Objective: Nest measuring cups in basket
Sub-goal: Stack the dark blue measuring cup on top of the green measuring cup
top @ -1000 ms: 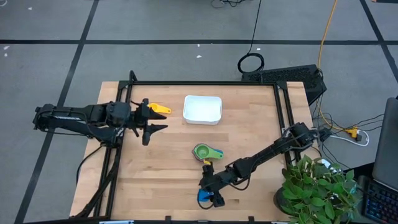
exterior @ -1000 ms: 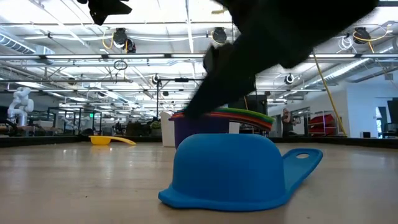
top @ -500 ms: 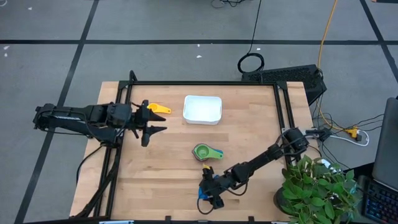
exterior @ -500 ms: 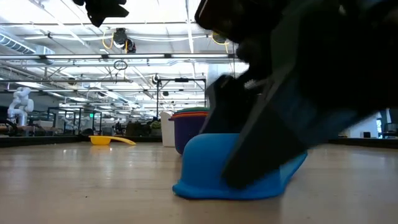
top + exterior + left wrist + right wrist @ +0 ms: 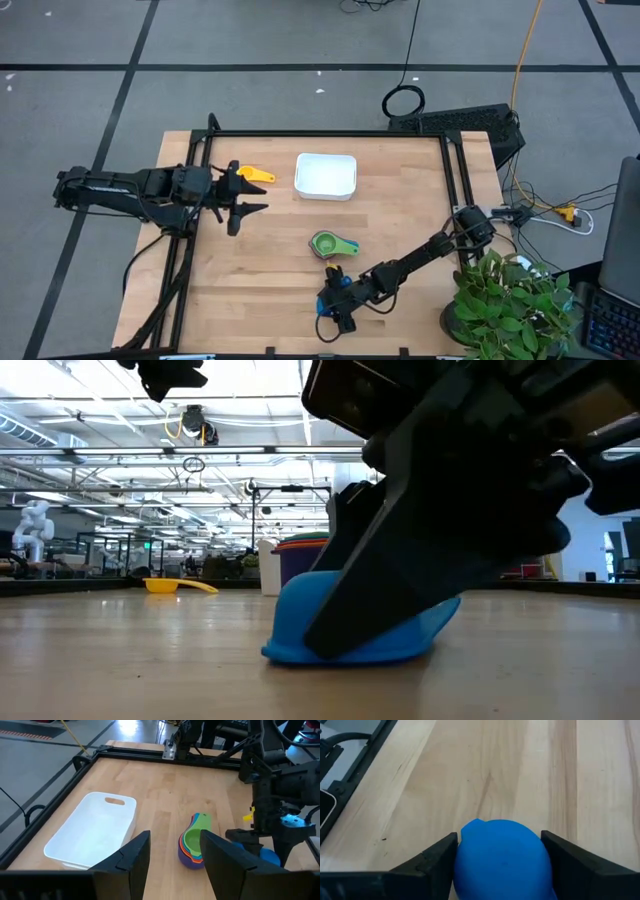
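Wooden table (image 5: 270,290): work surface.
Basket (image 5: 326,176): holds no cups.
Nested stack (image 5: 331,245): outside basket, near side.
Yellow cup (image 5: 255,174): beside basket, loose.
Right gripper (image 5: 335,308): jaws straddling blue cup (image 5: 502,855), in front of stack.
Left gripper (image 5: 245,195): jaws apart, holding nothing, by yellow cup.
Remaining: most of task.

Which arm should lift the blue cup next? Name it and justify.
Right. The right pincer already straddles the upside-down blue cup near the table's front edge; the left pincer hovers far off beside the yellow cup.

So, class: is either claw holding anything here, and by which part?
The right claw brackets the upside-down blue cup across its bowl, though a firm grip cannot be told. The left claw holds nothing.
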`<act>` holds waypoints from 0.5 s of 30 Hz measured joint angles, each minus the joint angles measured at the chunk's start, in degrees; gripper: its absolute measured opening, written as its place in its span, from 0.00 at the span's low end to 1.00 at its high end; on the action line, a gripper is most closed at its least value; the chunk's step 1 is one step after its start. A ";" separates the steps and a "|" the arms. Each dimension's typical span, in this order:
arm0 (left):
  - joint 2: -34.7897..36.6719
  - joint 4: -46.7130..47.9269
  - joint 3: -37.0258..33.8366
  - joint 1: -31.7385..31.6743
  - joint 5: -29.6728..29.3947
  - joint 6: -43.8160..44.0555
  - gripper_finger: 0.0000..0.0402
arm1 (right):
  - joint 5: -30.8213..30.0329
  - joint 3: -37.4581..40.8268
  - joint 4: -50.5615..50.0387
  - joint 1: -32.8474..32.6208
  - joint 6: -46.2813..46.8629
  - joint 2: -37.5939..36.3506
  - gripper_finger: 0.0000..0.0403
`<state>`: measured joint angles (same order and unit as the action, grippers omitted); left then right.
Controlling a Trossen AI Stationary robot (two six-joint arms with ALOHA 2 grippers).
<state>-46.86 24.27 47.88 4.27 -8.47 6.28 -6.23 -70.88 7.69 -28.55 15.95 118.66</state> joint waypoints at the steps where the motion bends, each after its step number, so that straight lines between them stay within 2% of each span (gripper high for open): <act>1: -0.01 -0.01 -0.02 0.00 0.00 0.02 0.43 | -0.05 0.04 0.05 0.01 0.51 -0.36 0.60; 8: -0.01 -0.14 0.00 0.00 0.43 -0.69 0.43 | -1.43 0.19 1.63 1.58 3.14 -7.91 0.60; 15: -2.94 -4.29 0.00 1.52 1.06 -3.04 0.43 | 0.59 0.12 13.93 5.38 0.64 -16.54 0.61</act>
<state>-49.80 19.98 47.88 5.79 -7.41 3.24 -5.64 -70.76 21.62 -23.17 16.59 102.12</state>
